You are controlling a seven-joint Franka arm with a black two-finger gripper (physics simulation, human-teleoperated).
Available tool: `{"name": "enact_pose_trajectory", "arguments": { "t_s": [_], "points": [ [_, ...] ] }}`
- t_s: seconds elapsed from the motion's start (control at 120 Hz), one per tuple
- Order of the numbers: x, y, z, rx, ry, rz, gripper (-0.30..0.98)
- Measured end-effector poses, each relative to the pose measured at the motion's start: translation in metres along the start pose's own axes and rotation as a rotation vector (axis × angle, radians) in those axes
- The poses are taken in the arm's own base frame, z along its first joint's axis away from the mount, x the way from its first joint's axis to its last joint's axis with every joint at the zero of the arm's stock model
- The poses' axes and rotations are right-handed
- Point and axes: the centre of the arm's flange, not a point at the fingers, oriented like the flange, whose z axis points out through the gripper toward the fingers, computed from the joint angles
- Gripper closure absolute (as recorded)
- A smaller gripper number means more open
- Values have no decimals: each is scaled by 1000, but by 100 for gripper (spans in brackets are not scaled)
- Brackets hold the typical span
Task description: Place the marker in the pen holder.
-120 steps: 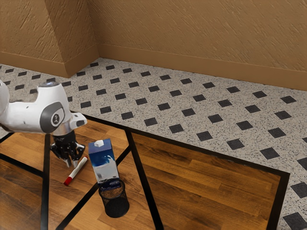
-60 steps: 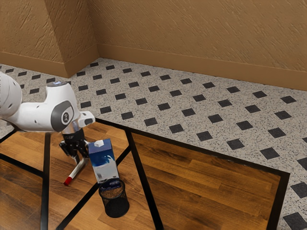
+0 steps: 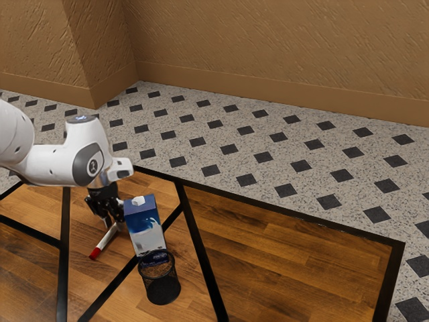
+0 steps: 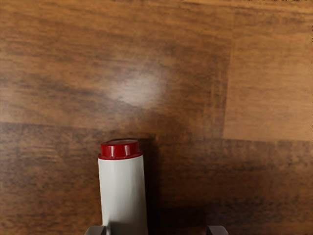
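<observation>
Pincer (image 3: 114, 223) at level marker (image 3: 106, 240), cap (image 3: 94, 253) outward

Carton (image 3: 145, 231) obstructs low passage from the claw (image 3: 114, 227) toward the exterior view's right. Pen holder (image 3: 163, 288), upright beside the carton, narrows the route further. Beyond both, unobstructed room extends to the desk's (image 3: 288, 258) right-hand edge in that view.

A blue-and-white carton (image 3: 145, 230) stands just beside the black mesh pen holder (image 3: 162, 288).
</observation>
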Motion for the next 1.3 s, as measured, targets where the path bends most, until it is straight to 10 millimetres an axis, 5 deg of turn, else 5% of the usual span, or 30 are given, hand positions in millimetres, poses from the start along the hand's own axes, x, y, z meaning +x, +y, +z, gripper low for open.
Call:
{"name": "enact_pose_trajectory", "arguments": {
  "t_s": [0.658,1.042,1.3],
  "points": [
    [5,-6,12,11,-5,125,47],
    [5,-7,17,17,-3,144,75],
    [8,-5,-15,20,56,144,79]
  ]
}}
